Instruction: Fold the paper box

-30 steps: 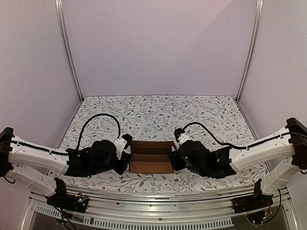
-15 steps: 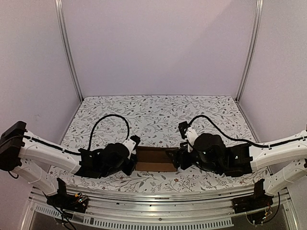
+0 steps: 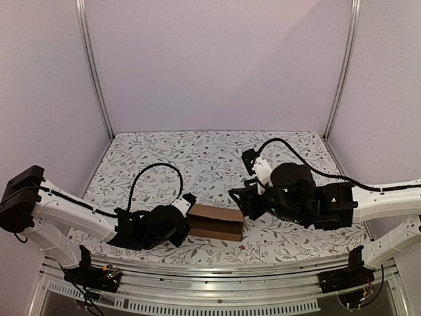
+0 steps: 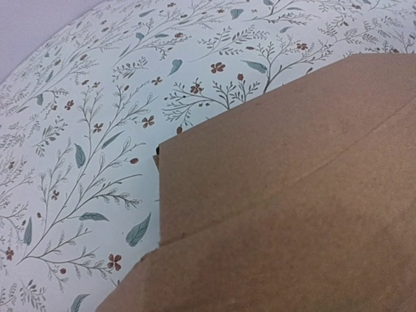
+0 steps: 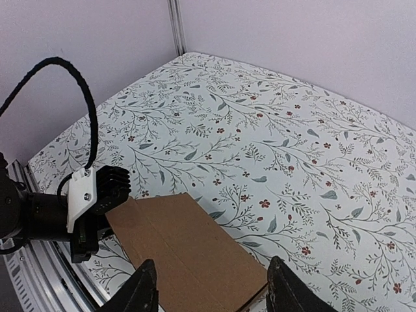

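Observation:
The paper box (image 3: 216, 222) lies near the table's front edge, brown and partly open, with a crease along its top (image 5: 188, 244). My left gripper (image 3: 187, 219) presses low against the box's left end; in the left wrist view brown cardboard (image 4: 292, 195) fills the lower right of the frame and hides its fingers. In the right wrist view the left gripper's black and white head (image 5: 97, 198) touches the box's far end. My right gripper (image 5: 212, 266) hovers open above the box's right end, and its fingers (image 5: 144, 289) are well clear of it.
The floral tablecloth (image 3: 210, 158) covers the table. Metal posts (image 3: 92, 66) and lilac walls close in the back and sides. A metal rail (image 3: 210, 270) runs along the front edge. Black cables (image 3: 154, 172) loop over both arms.
The box's open top has been folded partly shut. My left gripper slid lower and to the right against the box's end. My right gripper rose up and back off the box.

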Robot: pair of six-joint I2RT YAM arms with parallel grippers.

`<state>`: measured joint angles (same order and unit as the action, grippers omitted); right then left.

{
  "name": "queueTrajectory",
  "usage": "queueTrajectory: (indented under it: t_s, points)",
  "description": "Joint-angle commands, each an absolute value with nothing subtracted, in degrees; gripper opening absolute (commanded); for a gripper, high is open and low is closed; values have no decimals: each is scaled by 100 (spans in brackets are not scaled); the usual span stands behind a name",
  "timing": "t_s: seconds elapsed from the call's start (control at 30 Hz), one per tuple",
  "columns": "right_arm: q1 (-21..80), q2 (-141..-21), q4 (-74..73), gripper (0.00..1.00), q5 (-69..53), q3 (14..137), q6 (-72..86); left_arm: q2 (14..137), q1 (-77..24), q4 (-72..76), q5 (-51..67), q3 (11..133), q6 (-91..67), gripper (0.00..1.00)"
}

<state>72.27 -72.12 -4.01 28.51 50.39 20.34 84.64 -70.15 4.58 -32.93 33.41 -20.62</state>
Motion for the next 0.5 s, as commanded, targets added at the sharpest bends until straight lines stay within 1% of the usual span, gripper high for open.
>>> queueTrajectory:
  t_s: [0.0,0.2,0.37,0.47]
  points:
    - [7022,-7670,-616,49,2375,5496,1861,8575,-7153,168,-3428,3486,-2144,0]
    - [6934,-8413,-614,36,2154,5932,1889,8574,-7189,139,-3370,3515,-2174,0]
    - [6868,-8936,-396,25,2064,6044,2035,8518,-7222,78,-3315,3502,-2171,5]
    - [6821,-9231,-282,19,1973,6110,2121,8446,-7250,25,-3305,3489,-2191,7]
